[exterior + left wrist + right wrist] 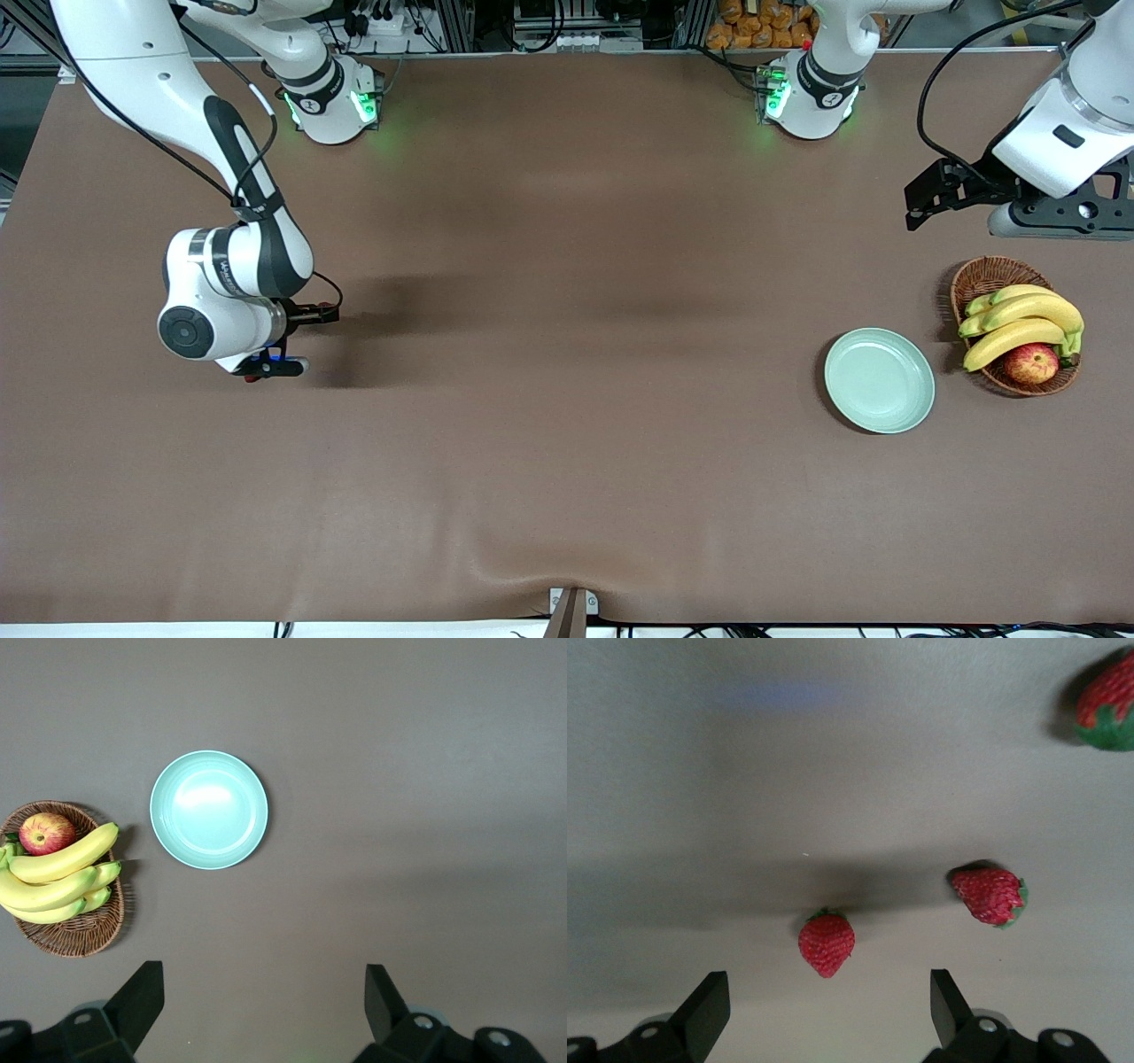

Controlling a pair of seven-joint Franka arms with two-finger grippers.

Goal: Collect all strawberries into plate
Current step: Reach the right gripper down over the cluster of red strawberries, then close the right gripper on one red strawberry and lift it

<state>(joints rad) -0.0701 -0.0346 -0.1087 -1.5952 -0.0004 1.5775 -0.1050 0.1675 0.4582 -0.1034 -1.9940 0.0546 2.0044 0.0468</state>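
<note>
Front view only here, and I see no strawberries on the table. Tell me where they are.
Observer: Under the right gripper. Its wrist view shows three strawberries on the cloth; one strawberry sits ahead of its open fingers.
Operator: Report the other two.
Observer: A second strawberry lies beside the first; a third strawberry is cut by the picture's edge.
Operator: Check the plate.
Observer: The left wrist view shows the plate beside the basket, no berries on it, with the left gripper open above the table.

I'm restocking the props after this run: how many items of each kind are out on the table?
Strawberries: 3
Plate: 1
Basket: 1
Bananas: 1 bunch, fruit count unclear
Apple: 1
Total: 7, counting the bunch as one
</note>
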